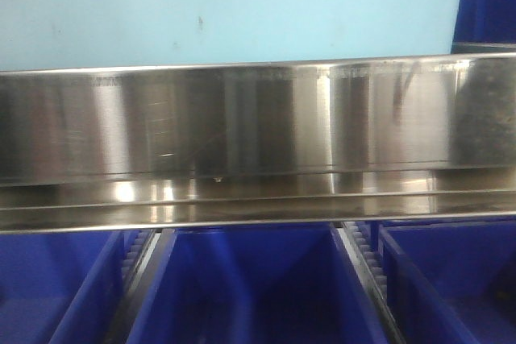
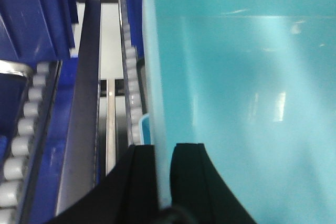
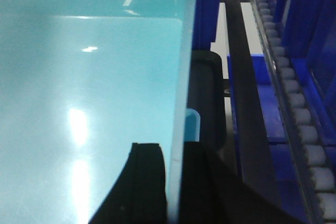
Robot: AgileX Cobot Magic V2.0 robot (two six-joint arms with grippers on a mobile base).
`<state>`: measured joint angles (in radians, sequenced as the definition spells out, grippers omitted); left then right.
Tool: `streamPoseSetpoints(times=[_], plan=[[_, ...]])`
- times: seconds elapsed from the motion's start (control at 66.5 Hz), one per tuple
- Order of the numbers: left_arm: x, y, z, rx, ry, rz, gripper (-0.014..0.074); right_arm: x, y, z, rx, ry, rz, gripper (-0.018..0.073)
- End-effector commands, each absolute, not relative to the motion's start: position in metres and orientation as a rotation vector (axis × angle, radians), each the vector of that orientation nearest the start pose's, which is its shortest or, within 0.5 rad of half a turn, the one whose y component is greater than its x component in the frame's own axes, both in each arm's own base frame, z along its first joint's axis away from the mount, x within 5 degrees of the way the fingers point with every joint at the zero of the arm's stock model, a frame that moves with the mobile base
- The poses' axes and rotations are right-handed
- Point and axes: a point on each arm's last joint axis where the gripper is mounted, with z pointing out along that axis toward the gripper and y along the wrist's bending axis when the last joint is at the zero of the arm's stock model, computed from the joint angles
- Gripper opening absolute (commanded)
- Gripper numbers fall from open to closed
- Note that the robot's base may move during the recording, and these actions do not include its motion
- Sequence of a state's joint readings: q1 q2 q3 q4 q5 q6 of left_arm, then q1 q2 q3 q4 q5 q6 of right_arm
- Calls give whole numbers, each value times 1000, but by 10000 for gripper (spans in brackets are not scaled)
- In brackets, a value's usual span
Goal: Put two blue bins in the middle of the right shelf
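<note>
A large pale blue bin point(image 2: 236, 87) fills both wrist views and is held from two sides. My left gripper point(image 2: 164, 148) is shut on its left wall, one finger inside and one outside. My right gripper point(image 3: 176, 148) is shut on its right wall point(image 3: 181, 77) in the same way. A second pale blue rim point(image 2: 145, 129) peeks out just outside the held wall, and it shows again in the right wrist view point(image 3: 192, 124). In the front view the pale blue surface point(image 1: 226, 6) fills the top, above a steel shelf beam point(image 1: 242, 126).
Dark blue bins point(image 1: 250, 288) sit side by side under the steel beam, with more at the left point(image 1: 48, 288) and right point(image 1: 459, 279). White roller tracks point(image 2: 26, 124) point(image 3: 299, 108) and steel rails point(image 2: 86, 103) run beside the held bin. More dark blue bins point(image 3: 304, 14) stand on the rollers.
</note>
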<state>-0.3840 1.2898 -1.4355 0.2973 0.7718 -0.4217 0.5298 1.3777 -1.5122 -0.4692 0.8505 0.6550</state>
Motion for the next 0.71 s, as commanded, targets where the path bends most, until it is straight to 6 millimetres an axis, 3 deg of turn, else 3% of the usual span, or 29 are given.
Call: streamPoseSetpoints(times=[0.0, 0.166, 0.481, 0.692], plan=[[263, -97, 438, 49, 2049, -241, -111, 271, 127, 435, -18, 2080, 173, -152], [264, -105, 430, 70, 2036, -280, -111, 272, 129, 423, -29, 2098, 172, -152], [267, -109, 391, 103, 2093, -269, -111, 275, 133, 385, -42, 2151, 185, -152], [267, -109, 389, 108, 2086, -272, -111, 275, 135, 377, -62, 2149, 197, -152]])
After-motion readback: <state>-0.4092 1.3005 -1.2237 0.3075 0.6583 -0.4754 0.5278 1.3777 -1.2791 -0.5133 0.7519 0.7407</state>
